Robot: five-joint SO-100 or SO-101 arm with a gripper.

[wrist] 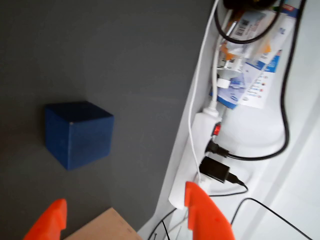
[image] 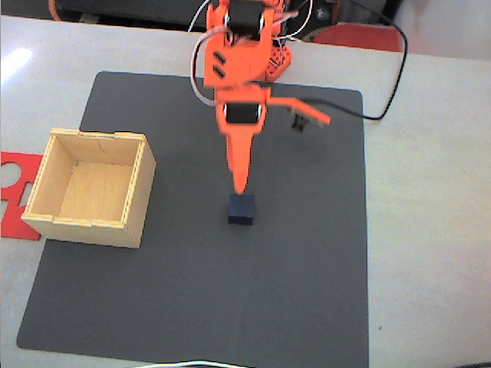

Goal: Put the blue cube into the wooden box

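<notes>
While the orange two-finger gripper hangs tip-down near the middle of the fixed view, the small dark navy-blue cube sits directly under that tip on the dark grey rectangular mat, apparently untouched. In the wrist view the cube lies left of centre on the mat, with two orange fingertips rising from the bottom edge, one at the lower left and one right of centre. A wide gap separates them, so the jaws stand open, and nothing lies between them. The cube rests ahead of the gap and towards its left side, which suggests an approach pose: open wide enough to straddle the cube before lowering.

The pale plywood square box with thin notched walls stands at the left of the fixed view, on the mat's left edge, well apart from the cube and with its mouth facing up, ready to receive a drop from above. A flat red cut-out piece lies partly under or behind it at the far left. A white power strip with black plugs lies along the mat's edge in the wrist view.

By my judgement the grasp is not yet made; the next move calls for centring the cube between the fingers and descending.
</notes>
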